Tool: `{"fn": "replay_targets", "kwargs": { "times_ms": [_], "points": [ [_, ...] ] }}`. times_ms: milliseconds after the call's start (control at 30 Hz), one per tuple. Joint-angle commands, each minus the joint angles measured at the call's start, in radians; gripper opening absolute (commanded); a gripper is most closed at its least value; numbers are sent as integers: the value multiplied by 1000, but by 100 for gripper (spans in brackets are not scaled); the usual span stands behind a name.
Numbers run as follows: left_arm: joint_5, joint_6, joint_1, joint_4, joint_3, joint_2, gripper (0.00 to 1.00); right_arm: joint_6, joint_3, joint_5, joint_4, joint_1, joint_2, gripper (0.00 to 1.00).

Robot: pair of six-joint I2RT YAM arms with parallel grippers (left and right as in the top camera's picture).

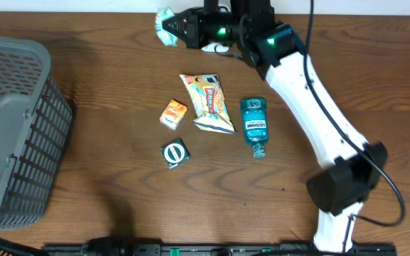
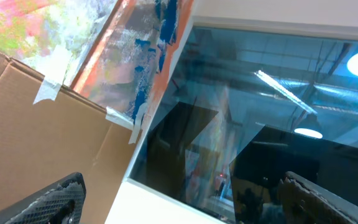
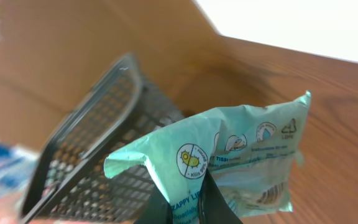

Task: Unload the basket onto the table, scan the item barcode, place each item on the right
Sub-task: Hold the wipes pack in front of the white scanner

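- While our right claw (image 3: 182, 208) pinches the mint-green packet (image 3: 229, 155) tight, we judge its scan underway, not finished.
- Our left claw (image 2: 185, 202) gapes wide, empty.

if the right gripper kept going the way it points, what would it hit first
Probably the grey basket, ahead of the right gripper and its green packet; height is unclear, so it might pass over.

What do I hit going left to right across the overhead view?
basket → orange box → snack bag → mouthwash. The tin and the held pack share the box's column, so they are skipped.
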Motion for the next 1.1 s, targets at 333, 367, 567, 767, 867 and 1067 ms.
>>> {"fn": "replay_targets", "kwargs": {
  "times_ms": [333,367,567,767,867,1067],
  "points": [
    [12,-9,3,6,-3,-2,98,467,0,-240,808,-221,347,1],
    [12,-9,3,6,-3,-2,98,509,0,-206,845,-238,372,1],
    [13,-9,3,0,-3,-2,98,720,0,-69,1144,-288,527,1],
    [12,-9,3,0,-54,-2,98,709,0,8,1244,-270,621,1],
    [12,-9,3,11,-84,-2,98,664,1,56,1208,-260,621,1],
    [13,-9,3,15,-111,-2,98,581,1,137,1110,-253,631,1]
  ]
}}
